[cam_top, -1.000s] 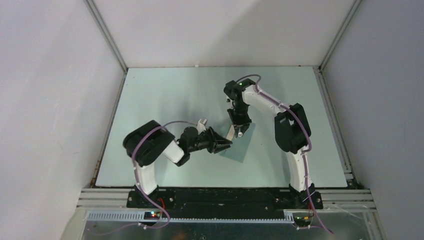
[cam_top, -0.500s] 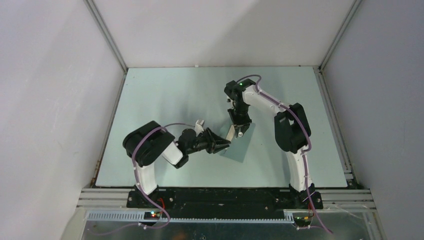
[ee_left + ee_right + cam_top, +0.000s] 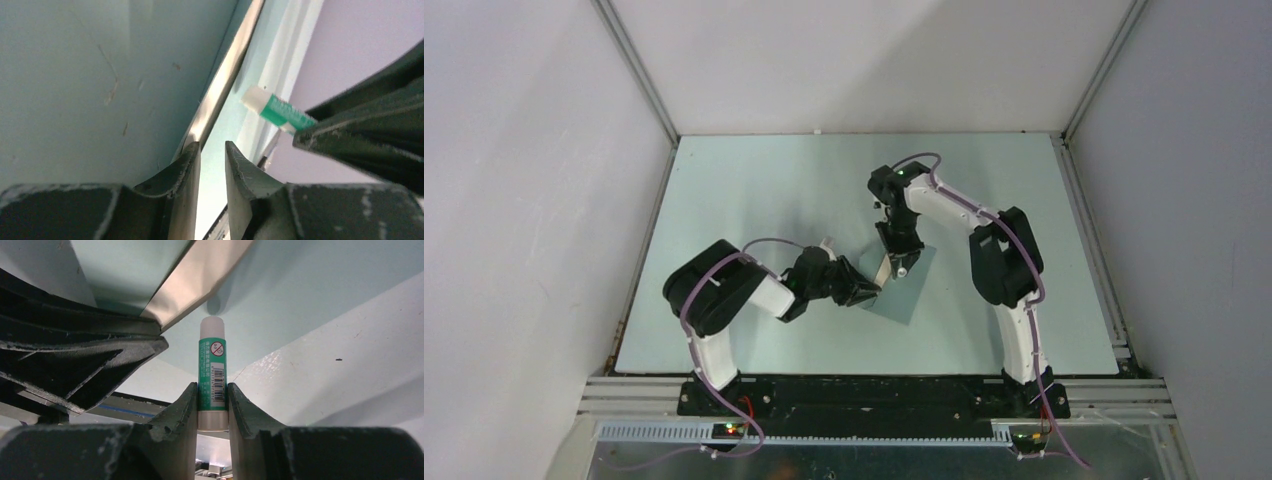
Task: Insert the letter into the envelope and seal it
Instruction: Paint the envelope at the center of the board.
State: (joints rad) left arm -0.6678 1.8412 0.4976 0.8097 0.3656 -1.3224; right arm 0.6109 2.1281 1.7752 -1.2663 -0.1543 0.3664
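Note:
The teal-grey envelope [image 3: 910, 297] lies flat at mid-table. Of the tan letter [image 3: 884, 265] only a narrow strip shows, raised at the envelope's left edge between the two grippers. My left gripper [image 3: 874, 290] points at that strip from the left. In its wrist view the jaws [image 3: 212, 150] stand slightly apart with bare table visible between them. The tan strip [image 3: 227, 75] meets the tip of the left finger [image 3: 187, 160]. My right gripper [image 3: 212, 390] is shut on a green glue stick [image 3: 212, 360] with a white cap, its tip just below the tan strip [image 3: 197, 282].
The glue stick [image 3: 272, 110] and the right gripper's dark body [image 3: 370, 125] crowd the right of the left wrist view. The left gripper's dark body [image 3: 75, 360] fills the left of the right wrist view. Enclosure walls and metal frame rails [image 3: 639, 250] ring the table.
The left gripper's jaws have narrowed and it has drawn slightly left along the envelope's edge. The right arm has shifted a little left, still gripping the glue stick.

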